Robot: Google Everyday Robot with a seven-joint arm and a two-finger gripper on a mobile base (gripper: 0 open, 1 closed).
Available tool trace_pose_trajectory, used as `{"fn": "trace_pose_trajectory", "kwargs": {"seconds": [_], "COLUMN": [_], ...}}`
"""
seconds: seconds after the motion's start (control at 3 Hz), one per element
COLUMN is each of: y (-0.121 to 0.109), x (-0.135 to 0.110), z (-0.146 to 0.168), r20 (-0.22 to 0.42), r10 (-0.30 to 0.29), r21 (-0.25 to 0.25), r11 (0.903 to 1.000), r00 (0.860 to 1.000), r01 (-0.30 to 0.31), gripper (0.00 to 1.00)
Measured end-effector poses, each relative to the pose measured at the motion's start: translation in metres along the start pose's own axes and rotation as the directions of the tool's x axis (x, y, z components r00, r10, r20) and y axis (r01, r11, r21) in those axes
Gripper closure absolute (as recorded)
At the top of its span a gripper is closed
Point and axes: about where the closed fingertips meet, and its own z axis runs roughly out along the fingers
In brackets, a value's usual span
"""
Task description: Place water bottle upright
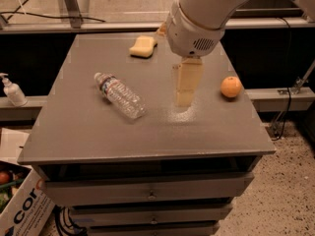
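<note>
Grey drawer table (98,136) fills the view. White arm (206,9) reaches in from upper right. Gripper (183,100) hangs tips-down well above the tabletop, right of centre, with nothing in it; parted or closed, cannot tell. Water bottle (120,96) lies on its side left of the gripper, apart, cap toward the far left. Yellow sponge (142,46) at the far edge. Orange (231,87) near the right edge.

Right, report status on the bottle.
Hand empty, above the table, apart from the water bottle. Bottle on its side, cap far-left. Nothing between them; orange and sponge sit elsewhere.
</note>
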Motion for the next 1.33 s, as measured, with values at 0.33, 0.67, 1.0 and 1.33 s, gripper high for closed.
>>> {"fn": "trace_pose_trajectory", "kwargs": {"seconds": [0.33,0.67,1.0,1.33], "y": [-0.032,-0.062,-0.084,-0.103], "x": [-0.007,-0.017,-0.026,-0.034], "z": [0.023,0.048,0.074,0.095], "r20": [-0.002,-0.025,-0.055,-0.082], "r10": [-0.088,-0.186,-0.243,-0.216], "r21": [-0.002,-0.02,-0.053,-0.058], "r11": [0.9961,0.9824,0.9694,0.9756], "r00": [0.996,0.982,0.969,0.973], "r01": [0.088,0.186,0.24,0.211], "gripper": [0.0,0.0,0.0,0.0]}}
